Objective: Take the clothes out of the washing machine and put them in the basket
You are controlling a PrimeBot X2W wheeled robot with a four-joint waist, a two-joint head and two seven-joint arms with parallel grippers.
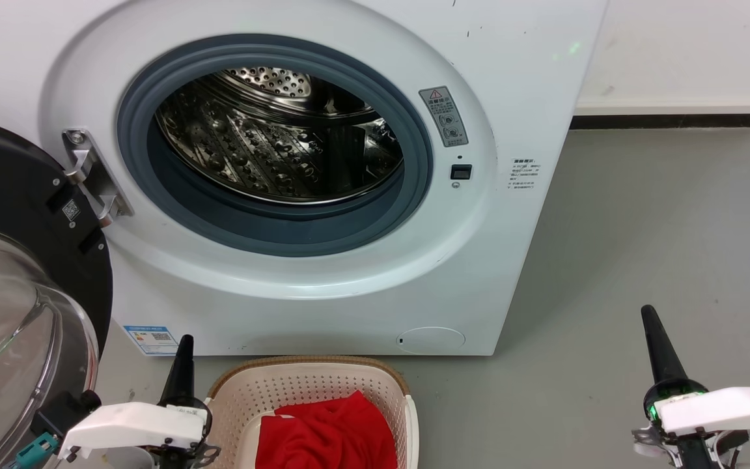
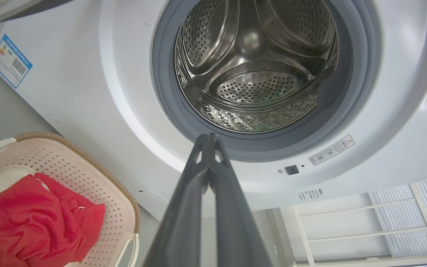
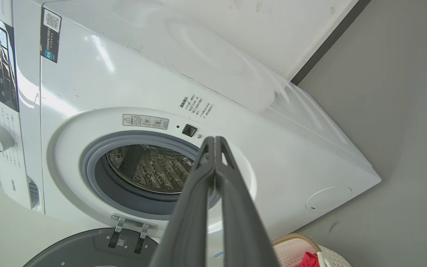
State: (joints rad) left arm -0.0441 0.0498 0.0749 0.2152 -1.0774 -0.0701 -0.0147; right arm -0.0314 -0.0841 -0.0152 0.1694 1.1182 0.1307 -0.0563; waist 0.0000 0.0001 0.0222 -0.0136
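**Red laundry in the basket, steel drum bare**

Item 1. Clothes (image 1: 326, 433): bright red cloth, crumpled in a heap. It lay inside the basket (image 1: 303, 360) at the bottom centre of the head view. No numerals showed on the folds.

Item 2. Basket: cream, perforated, brown rim. It stood on the grey floor (image 1: 642, 228) just in front of the washing machine (image 1: 531, 98).

Item 3. Washing machine: white, across the upper left and centre, with its door (image 1: 4, 195) swung open at the left edge. The drum (image 1: 264, 143) showed bare perforated steel with nothing red in it. Its lowest front strip sat hidden behind the grey gasket (image 1: 284, 228).

Item 4. Left gripper (image 1: 184, 344): lower left, just beside the basket, fingers pressed together and holding nothing.

Item 5. Right gripper (image 1: 647, 314): lower right, well apart from the machine, fingers likewise together and empty.

Assessment: the transfer looked finished or nearly so, and the step in hand seemed to be a last check. Done well, that meant looking over the gasket lip into the hidden strip of drum. The left arm needed to stay off the door glass, which hung near it.
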